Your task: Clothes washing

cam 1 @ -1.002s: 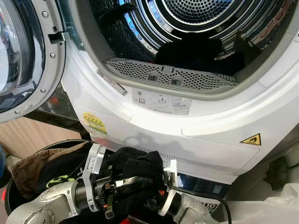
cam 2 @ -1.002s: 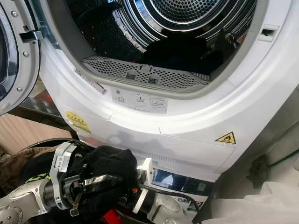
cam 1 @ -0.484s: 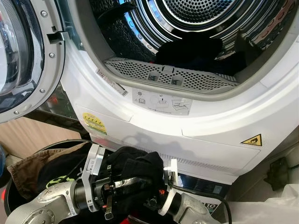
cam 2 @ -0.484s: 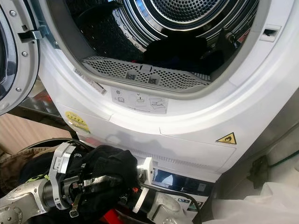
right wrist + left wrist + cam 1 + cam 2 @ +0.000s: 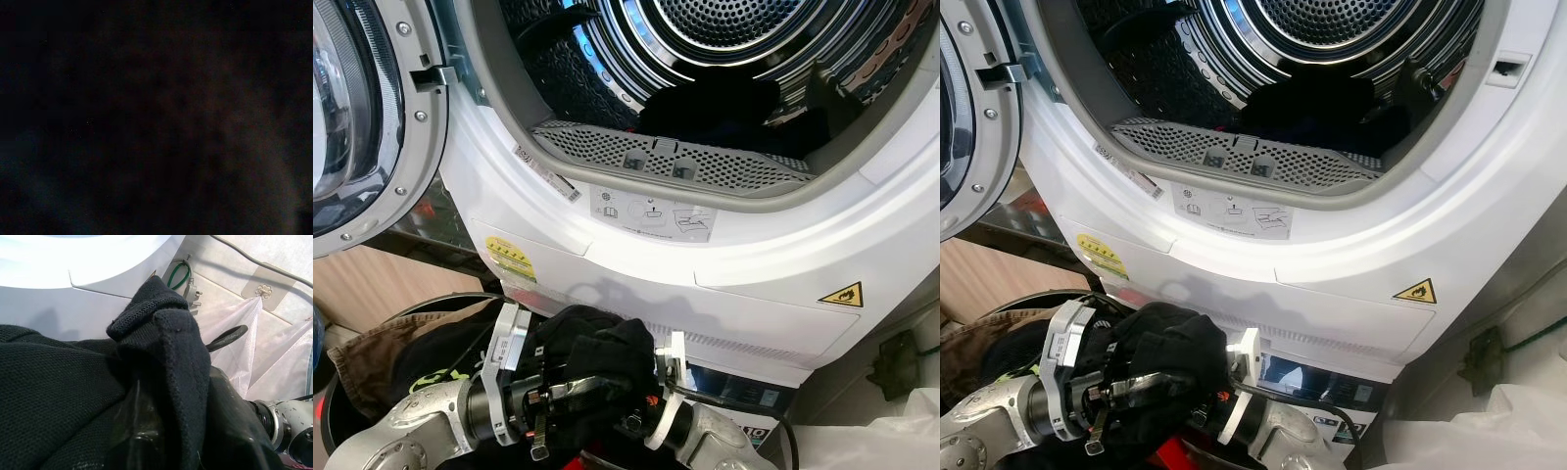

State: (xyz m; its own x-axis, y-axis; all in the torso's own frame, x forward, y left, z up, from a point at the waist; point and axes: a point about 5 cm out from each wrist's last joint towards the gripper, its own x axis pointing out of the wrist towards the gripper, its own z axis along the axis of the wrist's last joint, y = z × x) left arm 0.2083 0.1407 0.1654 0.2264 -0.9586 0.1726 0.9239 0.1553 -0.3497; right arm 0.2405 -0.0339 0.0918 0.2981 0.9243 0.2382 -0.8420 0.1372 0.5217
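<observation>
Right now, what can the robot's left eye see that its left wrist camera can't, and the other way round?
The left eye view alone takes in the open drum with dark laundry inside, the round door, the yellow flame sticker and a basket of clothes. The left wrist view alone catches a power plug by the wall. Both show the black garment bundled between the left gripper and the right gripper, below the white machine front.

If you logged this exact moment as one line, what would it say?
stage: loading | left gripper and right gripper: in black garment, below washer opening | drum: dark clothes inside
</observation>
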